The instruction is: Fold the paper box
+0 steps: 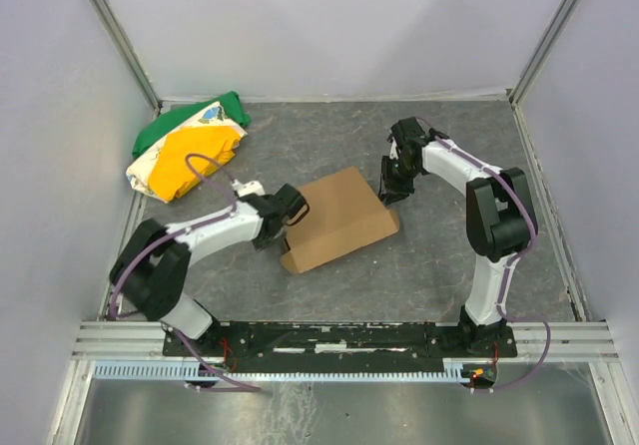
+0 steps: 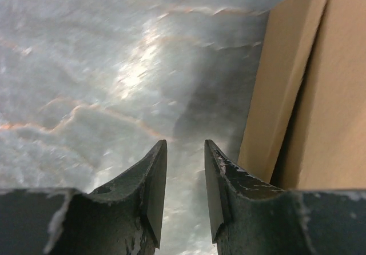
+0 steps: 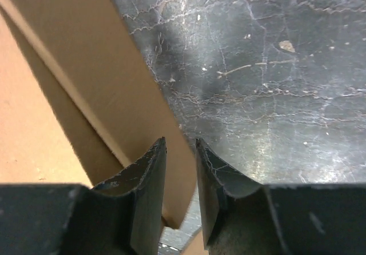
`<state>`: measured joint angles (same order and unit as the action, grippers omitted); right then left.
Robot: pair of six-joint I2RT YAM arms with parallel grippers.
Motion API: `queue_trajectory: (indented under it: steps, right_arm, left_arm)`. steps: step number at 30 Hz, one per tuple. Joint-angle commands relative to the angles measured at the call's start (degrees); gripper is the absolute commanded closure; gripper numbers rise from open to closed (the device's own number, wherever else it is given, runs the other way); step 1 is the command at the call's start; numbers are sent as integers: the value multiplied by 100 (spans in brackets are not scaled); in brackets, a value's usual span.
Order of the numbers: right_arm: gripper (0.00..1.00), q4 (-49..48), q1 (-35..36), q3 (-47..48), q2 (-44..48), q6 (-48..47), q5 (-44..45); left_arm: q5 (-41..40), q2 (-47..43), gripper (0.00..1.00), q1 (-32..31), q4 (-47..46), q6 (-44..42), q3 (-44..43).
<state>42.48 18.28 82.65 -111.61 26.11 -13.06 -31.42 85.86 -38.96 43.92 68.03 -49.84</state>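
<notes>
The paper box (image 1: 339, 218) is a compact brown cardboard shape lying in the middle of the grey table. My left gripper (image 1: 297, 209) sits at the box's left edge. In the left wrist view the left gripper (image 2: 185, 143) has its jaws a little apart with only table between them, and the cardboard (image 2: 320, 95) stands just to its right. My right gripper (image 1: 389, 188) is at the box's right edge. In the right wrist view the right gripper (image 3: 180, 140) has its jaws slightly apart over the edge of a cardboard flap (image 3: 68, 55), which passes beneath them.
A green, yellow and white cloth bundle (image 1: 187, 151) lies at the back left corner. White walls close in the table on the left, back and right. A metal rail (image 1: 339, 337) carrying the arm bases runs along the near edge.
</notes>
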Motion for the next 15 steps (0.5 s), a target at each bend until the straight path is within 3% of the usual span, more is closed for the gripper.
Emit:
queue_trajectory:
  steps: [1, 7, 13, 15]
  right_arm:
    - [64, -383, 60, -348, 71, 18, -201]
    - [64, -687, 55, -729, 415, 212, -156]
    - [64, -669, 86, -605, 591, 377, 52]
    - [60, -420, 80, -472, 676, 375, 365]
  left_arm:
    - [-417, 713, 60, 19, -429, -901, -955]
    - [-727, 1125, 60, 143, -662, -1621, -1837]
    - [-528, 1696, 58, 563, -849, -2384, -2736]
    - [-458, 1914, 55, 722, -612, -2477, -3008]
